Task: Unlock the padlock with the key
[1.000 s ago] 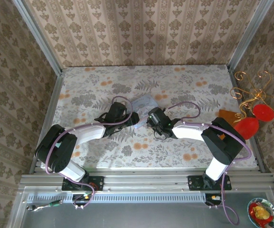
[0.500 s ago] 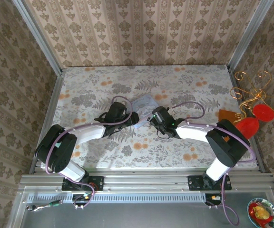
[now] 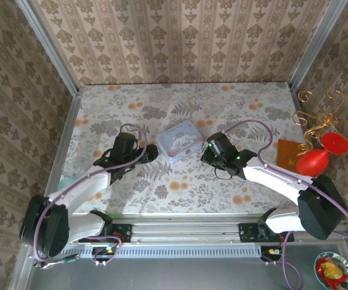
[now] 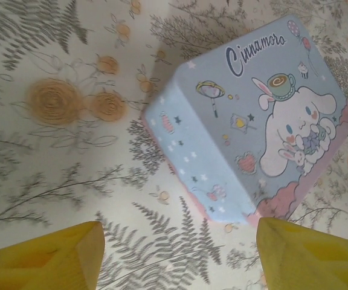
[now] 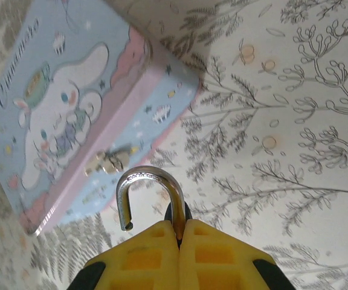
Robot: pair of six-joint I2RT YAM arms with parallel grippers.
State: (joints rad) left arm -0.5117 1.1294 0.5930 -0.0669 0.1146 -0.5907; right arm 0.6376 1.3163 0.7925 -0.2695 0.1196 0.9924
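The padlock (image 5: 144, 173), shackle open, is sitting clamped in the right gripper (image 5: 180, 232) mid-tabletop; the left gripper (image 4: 177, 254) is hovering spread beside the tin (image 4: 252, 139).

top: overhead, far | wrists: close, angled down — all share tin (image 3: 180, 140)

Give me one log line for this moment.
left gripper: open, empty, facing tin | right gripper: shut on padlock | padlock: open, clear of tin
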